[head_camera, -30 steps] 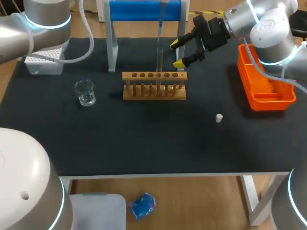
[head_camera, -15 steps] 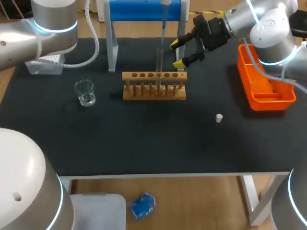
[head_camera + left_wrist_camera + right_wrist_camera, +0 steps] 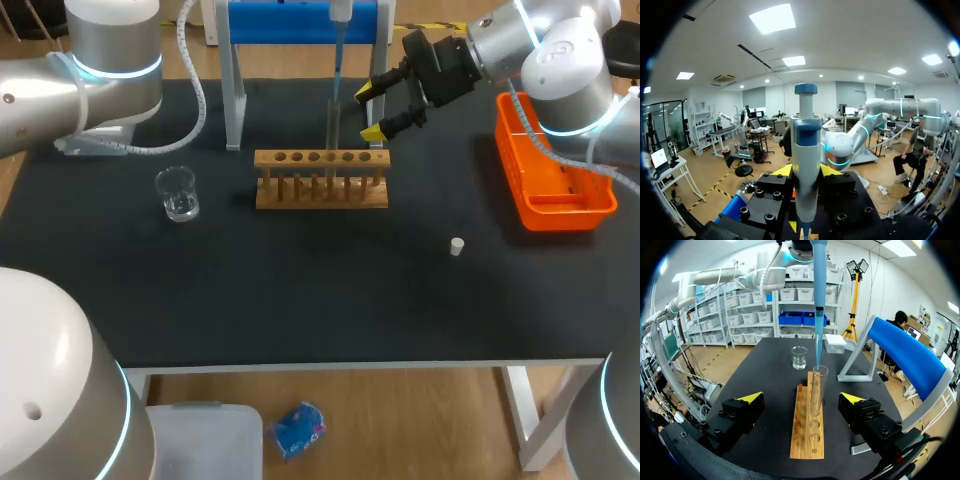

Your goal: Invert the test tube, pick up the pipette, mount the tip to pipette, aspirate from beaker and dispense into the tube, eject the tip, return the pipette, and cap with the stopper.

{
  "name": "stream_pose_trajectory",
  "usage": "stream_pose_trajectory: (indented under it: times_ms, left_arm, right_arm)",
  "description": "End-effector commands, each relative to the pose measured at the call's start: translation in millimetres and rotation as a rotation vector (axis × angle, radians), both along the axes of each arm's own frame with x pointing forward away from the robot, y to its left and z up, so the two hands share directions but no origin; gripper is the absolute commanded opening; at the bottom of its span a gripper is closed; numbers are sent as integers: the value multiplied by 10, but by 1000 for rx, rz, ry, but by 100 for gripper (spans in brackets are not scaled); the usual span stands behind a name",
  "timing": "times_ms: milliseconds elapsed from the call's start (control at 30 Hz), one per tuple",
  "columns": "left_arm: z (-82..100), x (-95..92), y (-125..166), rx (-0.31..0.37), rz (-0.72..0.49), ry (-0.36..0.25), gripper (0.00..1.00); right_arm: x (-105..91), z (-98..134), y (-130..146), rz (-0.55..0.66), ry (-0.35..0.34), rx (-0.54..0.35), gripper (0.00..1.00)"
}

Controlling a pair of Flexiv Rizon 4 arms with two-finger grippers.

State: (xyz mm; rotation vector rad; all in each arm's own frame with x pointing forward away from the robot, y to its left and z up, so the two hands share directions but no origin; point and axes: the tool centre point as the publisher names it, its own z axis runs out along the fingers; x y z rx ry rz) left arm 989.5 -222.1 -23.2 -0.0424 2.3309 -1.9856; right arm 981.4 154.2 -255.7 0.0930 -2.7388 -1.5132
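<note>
bright, even light falls from white ceiling panels [image 3: 771, 18]; the black table [image 3: 300, 300] looks matte with little glare, the wooden rack [image 3: 321, 180] throws only a faint soft shadow, the beaker [image 3: 177, 193] glints

A clear glass test tube [image 3: 333, 125] is standing upright in a light brown wooden rack [image 3: 320, 192], with its open mouth facing up. A white and blue pipette [image 3: 805, 165] is hanging straight above it. Its long thin blue tip [image 3: 817, 315] is pointing down and reaching the tube's mouth. A small clear glass beaker [image 3: 178, 193] is sitting on the black worktop [image 3: 300, 290], well apart from the rack. A little white stopper [image 3: 456, 246] is lying alone on the worktop.
</note>
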Motion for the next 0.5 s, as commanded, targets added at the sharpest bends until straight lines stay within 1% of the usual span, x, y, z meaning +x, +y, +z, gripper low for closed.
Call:
stream_pose_trajectory:
  times_ms: [33, 500]
  left_arm:
    - [-57, 43, -10, -4, -1, 3, 0]
    - [-98, 57, 6, 2, 12, 27, 0]
  right_arm:
    - [8, 2, -5, 3, 2, -2, 100]
    - [8, 2, -5, 3, 2, -2, 100]
